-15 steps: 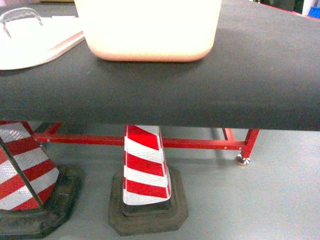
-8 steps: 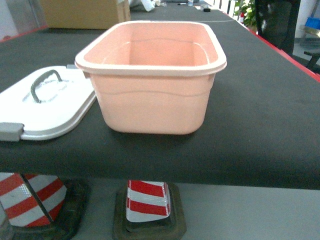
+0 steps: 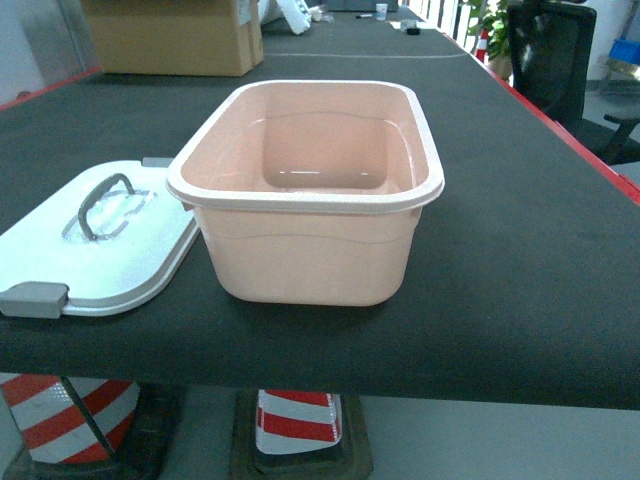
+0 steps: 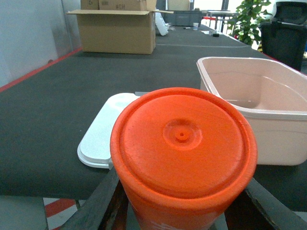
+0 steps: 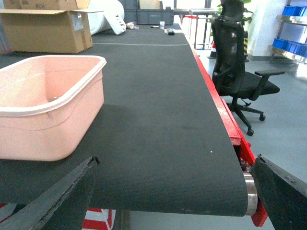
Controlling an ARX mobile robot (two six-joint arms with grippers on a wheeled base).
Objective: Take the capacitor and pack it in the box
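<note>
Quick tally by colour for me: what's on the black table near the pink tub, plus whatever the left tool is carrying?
Pink: 1, the open box.
White: 1, its lid, flat on the table left of the box.
Orange: 1, the capacitor, a round cylinder between the left tool's fingers.
Brown: 1, the cardboard carton at the far end.
Total: 4.
</note>
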